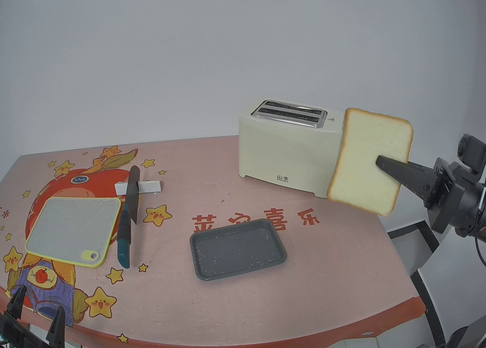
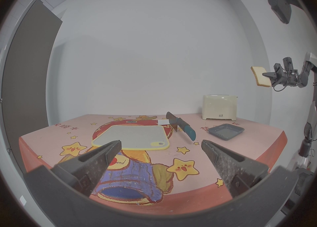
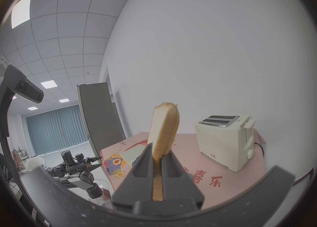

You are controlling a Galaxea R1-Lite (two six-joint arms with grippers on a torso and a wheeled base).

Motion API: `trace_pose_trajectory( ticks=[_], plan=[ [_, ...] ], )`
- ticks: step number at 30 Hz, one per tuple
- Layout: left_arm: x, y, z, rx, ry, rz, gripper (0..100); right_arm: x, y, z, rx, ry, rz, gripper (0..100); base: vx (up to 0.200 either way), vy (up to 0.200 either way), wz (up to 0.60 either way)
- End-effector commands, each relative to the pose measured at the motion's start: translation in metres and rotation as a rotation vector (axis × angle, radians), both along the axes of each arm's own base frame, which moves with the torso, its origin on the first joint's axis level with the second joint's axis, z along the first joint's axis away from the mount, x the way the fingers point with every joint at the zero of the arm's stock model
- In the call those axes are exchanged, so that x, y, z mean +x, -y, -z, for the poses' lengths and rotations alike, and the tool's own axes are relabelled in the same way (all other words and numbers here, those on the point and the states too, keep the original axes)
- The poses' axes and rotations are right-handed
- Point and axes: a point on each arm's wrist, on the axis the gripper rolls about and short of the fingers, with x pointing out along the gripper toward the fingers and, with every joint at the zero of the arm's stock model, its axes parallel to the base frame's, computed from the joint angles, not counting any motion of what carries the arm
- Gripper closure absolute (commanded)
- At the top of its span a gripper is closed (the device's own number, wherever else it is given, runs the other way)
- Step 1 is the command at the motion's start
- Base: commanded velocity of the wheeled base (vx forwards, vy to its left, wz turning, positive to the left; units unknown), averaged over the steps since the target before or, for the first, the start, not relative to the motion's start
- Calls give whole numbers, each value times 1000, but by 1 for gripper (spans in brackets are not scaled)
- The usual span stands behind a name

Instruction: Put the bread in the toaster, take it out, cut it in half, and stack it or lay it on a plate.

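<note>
**A:** What's there, and how many of each?

**B:** One of everything. Biggest first: one cream toaster with two slots on top, one pale cutting board with a yellow rim, one dark grey tray, one slice of bread, one knife with a teal handle, and one small white block.

**A:** Where do they sit?

**B:** All but the bread are on a pink table printed with cartoon stars and an apple. The toaster stands at the far right and the tray near the middle. The board lies at the left with the knife just beside its right edge, the blade across the white block. A plain grey wall rises behind the table. The right wrist view shows ceiling tiles with lit panels and blue curtains far back.

**A:** And the bread?

**B:** It is in the air off the toaster's right end. It stands on edge, higher than the slots and clear of the toaster. The right gripper is clamped on its right side, and the arm comes in level from the right.

**A:** The other arm?

**B:** The left gripper sits low at the table's near left corner. Its jaws are spread wide with nothing between them.
</note>
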Motion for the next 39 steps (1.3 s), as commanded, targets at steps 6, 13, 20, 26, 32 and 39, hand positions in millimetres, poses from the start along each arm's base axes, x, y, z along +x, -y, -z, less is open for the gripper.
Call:
trace_pose_trajectory(
  ticks=[6, 13, 20, 26, 32, 39],
  plan=[
    [0, 0, 5, -1, -7, 0, 0, 0, -3, 5, -11, -17, -13, 100, 0, 200, 0],
    [0, 0, 5, -1, -7, -2, 0, -2, -4, 6, -13, -20, -25, 100, 0, 200, 0],
    [0, 0, 5, -1, -7, -2, 0, -5, -7, 9, -21, -34, -47, 100, 0, 200, 0],
    [0, 0, 5, 1, -7, -3, 0, -8, -10, 12, -29, -43, -68, 100, 0, 200, 0],
    [1, 0, 5, 1, -7, -5, 0, -11, -14, 15, -35, -54, -93, 100, 0, 200, 0],
    [1, 0, 5, 1, -7, -5, 0, -12, -15, 18, -42, -63, -102, 100, 0, 200, 0]
  ],
)
